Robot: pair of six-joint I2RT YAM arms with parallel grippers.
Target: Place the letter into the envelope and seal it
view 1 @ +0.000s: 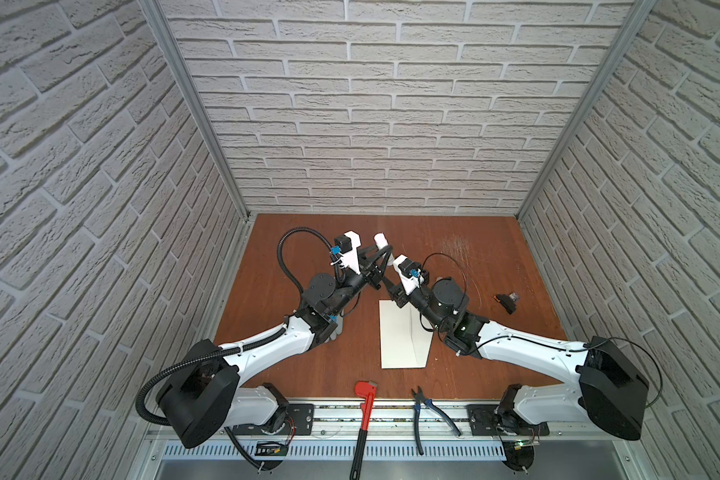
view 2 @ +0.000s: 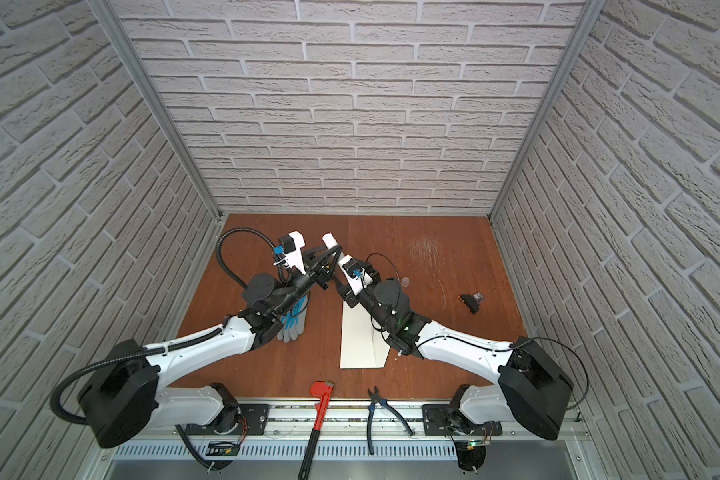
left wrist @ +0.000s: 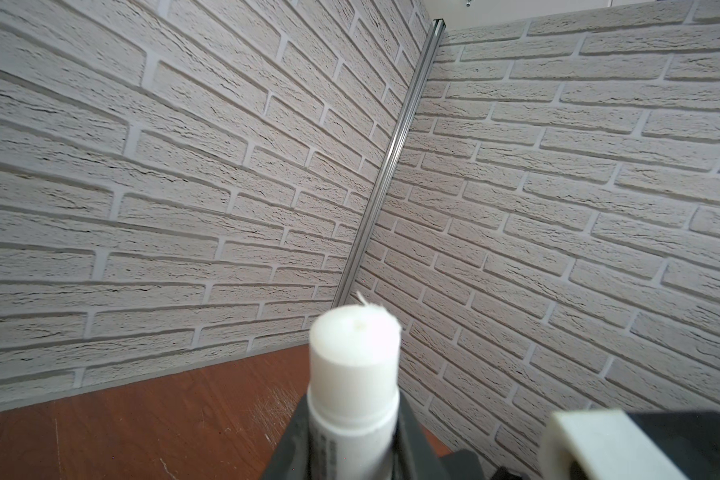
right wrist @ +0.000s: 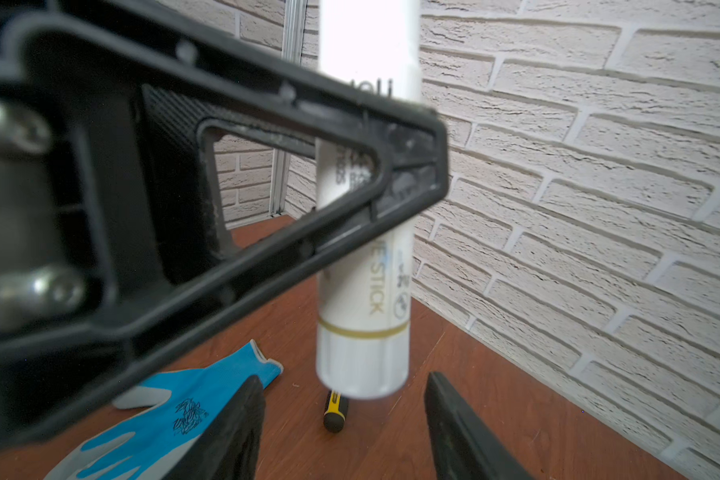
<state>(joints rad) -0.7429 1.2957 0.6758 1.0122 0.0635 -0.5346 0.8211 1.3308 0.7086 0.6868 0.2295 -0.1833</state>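
Note:
The cream-white envelope (view 1: 400,336) (view 2: 360,340) lies flat on the wooden table, near the middle. The letter is hidden in every view. My left gripper (view 1: 380,255) (view 2: 329,254) (left wrist: 354,419) is shut on a white glue stick (view 1: 380,240) (view 2: 330,240) (left wrist: 354,365) (right wrist: 364,332). It holds the stick upright above the table's far middle, with the bare glue tip on top. My right gripper (view 1: 385,283) (view 2: 338,287) (right wrist: 344,384) is open just under the stick's bottom end. Its fingers (right wrist: 242,415) stand on either side and touch nothing.
A blue and grey glove (view 2: 294,324) (right wrist: 175,407) lies left of the envelope, under the left arm. A yellow-black screwdriver handle (right wrist: 334,411) lies below the glue stick. A red pipe wrench (view 1: 364,411) and blue pliers (view 1: 427,415) rest at the front edge. A small black object (view 1: 508,301) sits far right.

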